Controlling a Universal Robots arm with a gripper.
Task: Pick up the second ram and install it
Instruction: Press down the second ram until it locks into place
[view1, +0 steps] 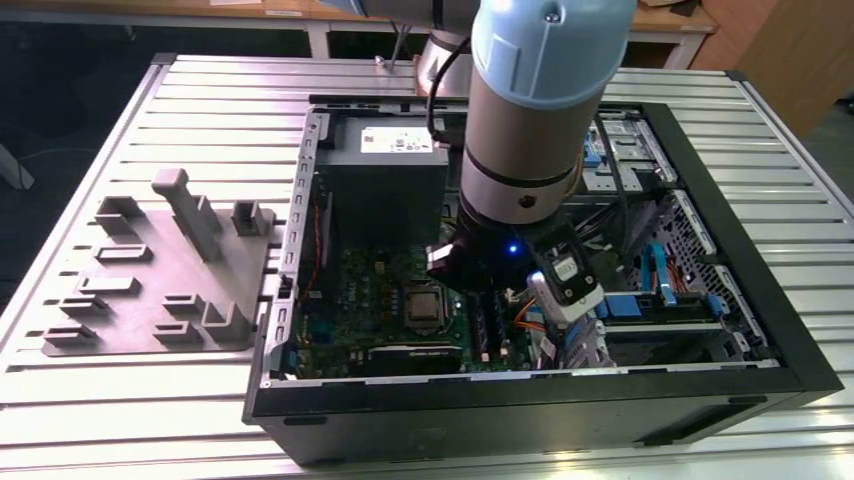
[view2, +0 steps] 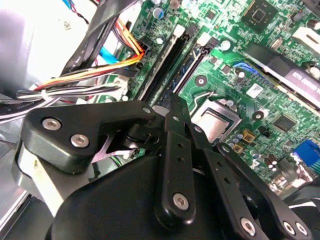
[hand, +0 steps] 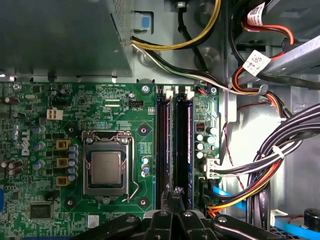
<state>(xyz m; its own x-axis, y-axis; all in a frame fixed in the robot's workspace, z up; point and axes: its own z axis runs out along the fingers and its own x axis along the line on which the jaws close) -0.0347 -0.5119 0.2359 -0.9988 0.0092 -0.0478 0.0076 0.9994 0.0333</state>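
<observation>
Black gripper (hand: 172, 212), fingers closed together, points straight down over the green motherboard's (hand: 125, 105) memory slots (hand: 172, 145).

My work surface is a metal table (view1: 160, 110) of parallel ribbed aluminium slats, pale grey and evenly lit from above. Behind it, in the exterior view, a wooden desktop on white legs (view1: 320, 35) spans the far edge. A wooden cabinet panel (view1: 787, 50) stands at the exterior view's right. The floor (view1: 54, 90) beyond is dark.
</observation>
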